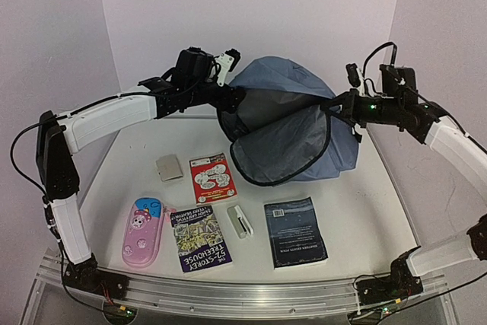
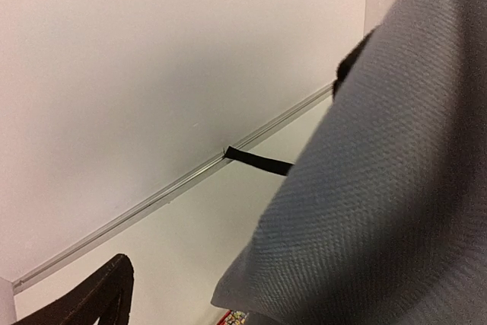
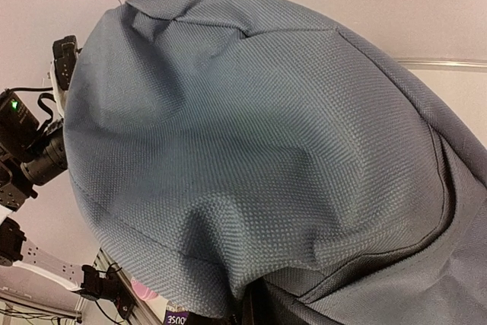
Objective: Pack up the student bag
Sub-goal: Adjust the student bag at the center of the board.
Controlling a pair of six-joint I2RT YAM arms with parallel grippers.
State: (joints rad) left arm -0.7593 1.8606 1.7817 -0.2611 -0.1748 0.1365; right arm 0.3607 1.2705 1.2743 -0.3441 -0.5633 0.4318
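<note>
We are listing six loose items lying flat on the white table (image 1: 365, 211).

- **Back row:** we are counting a small grey square pad (image 1: 169, 167) and, just to its right, a red-and-white illustrated booklet (image 1: 212, 177).
- **Front row, left to right:** we are logging a pink-and-blue cartoon pencil case (image 1: 144, 232), then a purple Treehouse book (image 1: 202, 237) with yellow lettering. Next comes a small white oblong object (image 1: 240, 221) that we are not managing to identify, and last a dark paperback (image 1: 294, 231).
- **Surroundings:** we are noting an aluminium rail (image 1: 251, 294) running along the near edge and pale walls (image 1: 152, 20) enclosing the back.
</note>
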